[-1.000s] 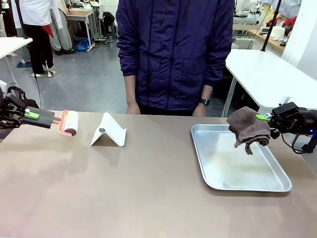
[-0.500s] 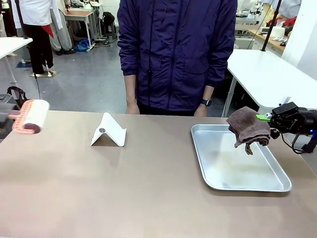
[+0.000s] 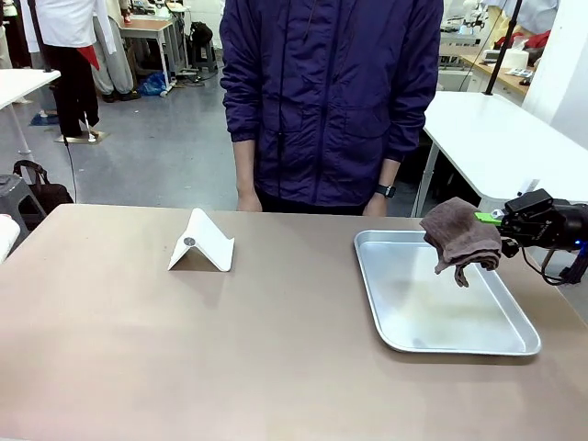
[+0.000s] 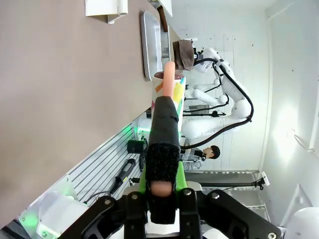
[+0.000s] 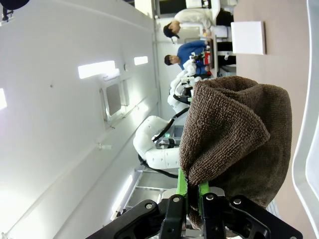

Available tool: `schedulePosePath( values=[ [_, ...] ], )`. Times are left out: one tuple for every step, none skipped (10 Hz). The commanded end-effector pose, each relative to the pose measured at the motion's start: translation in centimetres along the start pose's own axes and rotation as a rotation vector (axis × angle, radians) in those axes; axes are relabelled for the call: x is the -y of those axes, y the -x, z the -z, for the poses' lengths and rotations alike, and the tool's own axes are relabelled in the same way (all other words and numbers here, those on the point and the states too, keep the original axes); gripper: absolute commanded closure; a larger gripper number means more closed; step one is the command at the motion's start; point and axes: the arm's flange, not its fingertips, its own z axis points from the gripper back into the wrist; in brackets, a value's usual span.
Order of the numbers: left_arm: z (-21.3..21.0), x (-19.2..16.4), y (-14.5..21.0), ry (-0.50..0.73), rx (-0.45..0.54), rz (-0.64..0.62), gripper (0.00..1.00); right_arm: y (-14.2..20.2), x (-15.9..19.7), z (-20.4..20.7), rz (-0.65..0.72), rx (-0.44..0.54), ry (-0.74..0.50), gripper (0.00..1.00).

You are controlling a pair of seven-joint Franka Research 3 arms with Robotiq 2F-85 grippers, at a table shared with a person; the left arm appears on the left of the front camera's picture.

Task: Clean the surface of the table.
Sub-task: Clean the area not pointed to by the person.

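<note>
The taupe-brown table stretches across the front view. My right gripper is shut on a crumpled brown cloth, which hangs just above the silver tray's far right part. In the right wrist view the cloth bulges out from my right gripper. My left gripper is shut on the black handle of a lint roller with a pink frame, held off the table beyond its left end. A sliver of its white roll shows in the front view.
A folded white stand sits on the table's far left half. A person in a dark blue jacket stands at the far edge, hands down by the table. A white-topped table stands behind on the right.
My left arm has carried the lint roller leftwards off the table's end, almost out of the front view. The right gripper and the cloth have stayed still.
</note>
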Motion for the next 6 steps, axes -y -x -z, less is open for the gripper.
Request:
schedulePosePath(
  values=[
    [0.97,0.56,-1.26,0.010,-0.009,-0.010,0.78,0.10,-0.15,0.19,-0.015,0.000,0.012,0.91],
    [0.97,0.56,-1.26,0.010,-0.009,-0.010,0.78,0.10,-0.15,0.19,-0.015,0.000,0.012,0.91],
    [0.97,0.56,-1.26,0.010,-0.009,-0.010,0.78,0.10,-0.15,0.19,-0.015,0.000,0.012,0.91],
    [0.97,0.56,-1.26,0.010,-0.009,-0.010,0.78,0.10,-0.15,0.19,-0.015,0.000,0.012,0.91],
    [0.97,0.56,-1.26,0.010,-0.009,-0.010,0.78,0.10,-0.15,0.19,-0.015,0.000,0.012,0.91],
    [0.97,0.56,-1.26,0.010,-0.009,-0.010,0.78,0.10,-0.15,0.19,-0.015,0.000,0.012,0.91]
  ],
)
